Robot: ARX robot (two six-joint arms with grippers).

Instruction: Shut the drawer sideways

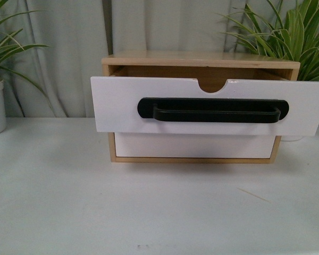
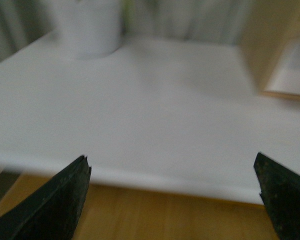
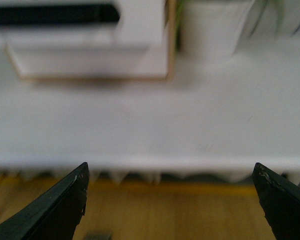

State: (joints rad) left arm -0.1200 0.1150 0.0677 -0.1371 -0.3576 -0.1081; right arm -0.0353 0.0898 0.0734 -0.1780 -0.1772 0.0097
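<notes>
- The left arm's black fingers [image 2: 60, 200] are spread wide apart with nothing between them. They hang at the near edge of the white bench [image 2: 140, 115], touching nothing.
- The right arm's black fingers [image 3: 55, 205] are likewise spread wide and hold nothing. They are also at the bench's near edge, well apart from the cabinet.
- Neither arm appears in the front view.
- The left wrist view is blurred. It shows bare bench top, a white pot [image 2: 92, 27] at the far side, and the wooden side of the light wooden cabinet [image 2: 260, 45].
- The right wrist view, also blurred, shows the cabinet's lower front and a second white pot [image 3: 210, 30] just beside the cabinet.
- The wide white-fronted drawer [image 1: 122, 106] occupies the cabinet's upper opening and is pulled out. Its front stands forward of the cabinet frame, with a dark gap behind its top edge.
- In the front view the drawer front overlaps the frame on both sides, more so on the right.
- A long black bar handle [image 1: 212, 110] runs across the drawer front, and a semicircular notch [image 1: 212, 85] is cut into its top edge.
- Below it, a plain white drawer front [image 1: 194, 146] without a handle sits flush in the frame.
- The cabinet stands on the bench between green leafy plants [image 1: 287, 32], before a pale curtain [image 1: 69, 53].
</notes>
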